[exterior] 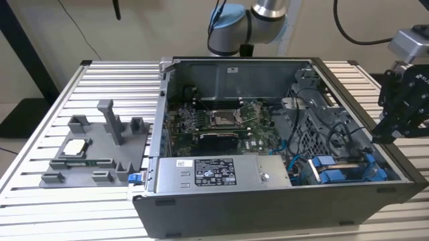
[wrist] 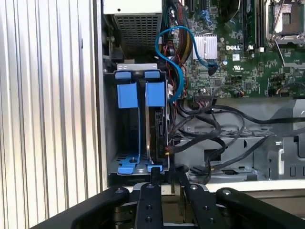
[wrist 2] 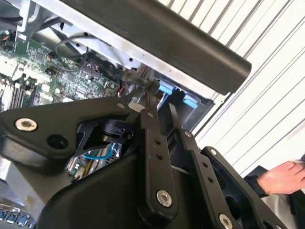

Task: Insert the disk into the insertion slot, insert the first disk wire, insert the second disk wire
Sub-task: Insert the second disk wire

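Well, the gripper [exterior: 397, 123] hangs just outside the computer case's [exterior: 268, 211] wall on the exterior view's right, its jaws slightly parted and empty. Below and inward, in the bay at the case's near corner, the disk [wrist: 158, 129] stands on edge in its blue carrier [wrist: 140, 94]. Its long axis runs away from the gripper, and black cables [wrist: 209, 129] crowd beside it.

— What carries everything?
— A ribbed metal worktop [exterior: 67, 211].
— And what's on it?
— An open computer case [exterior: 268, 213], just beside the gripper [exterior: 389, 131]. A grey holder tray [exterior: 100, 145] lies beyond the case, well apart from the gripper.
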Robot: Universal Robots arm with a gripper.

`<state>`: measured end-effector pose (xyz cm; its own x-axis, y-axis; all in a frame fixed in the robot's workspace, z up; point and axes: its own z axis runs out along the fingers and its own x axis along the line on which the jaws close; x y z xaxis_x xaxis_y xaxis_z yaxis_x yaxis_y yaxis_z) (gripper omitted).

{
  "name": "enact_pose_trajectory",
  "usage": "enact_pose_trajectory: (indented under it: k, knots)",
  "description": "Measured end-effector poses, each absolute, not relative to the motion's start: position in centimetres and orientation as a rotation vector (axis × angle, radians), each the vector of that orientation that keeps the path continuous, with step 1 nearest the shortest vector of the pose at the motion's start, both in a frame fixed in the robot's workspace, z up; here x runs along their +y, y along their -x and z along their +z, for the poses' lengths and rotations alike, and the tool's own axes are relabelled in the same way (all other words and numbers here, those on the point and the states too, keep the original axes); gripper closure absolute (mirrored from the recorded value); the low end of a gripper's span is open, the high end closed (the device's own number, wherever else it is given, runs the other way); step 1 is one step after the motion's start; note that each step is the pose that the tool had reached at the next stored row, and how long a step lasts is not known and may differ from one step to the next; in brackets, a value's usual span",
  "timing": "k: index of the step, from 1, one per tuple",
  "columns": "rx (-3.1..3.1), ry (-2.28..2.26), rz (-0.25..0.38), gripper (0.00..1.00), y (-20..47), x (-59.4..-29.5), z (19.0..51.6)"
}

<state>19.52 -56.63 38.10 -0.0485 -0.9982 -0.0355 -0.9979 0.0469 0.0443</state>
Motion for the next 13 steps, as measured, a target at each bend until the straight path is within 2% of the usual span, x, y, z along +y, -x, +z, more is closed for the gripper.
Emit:
enact_pose_trajectory:
  k: [13]
  knots:
    - [-2.283, -2.158, -0.174, 0.74, -20.53, -56.75, 37.38]
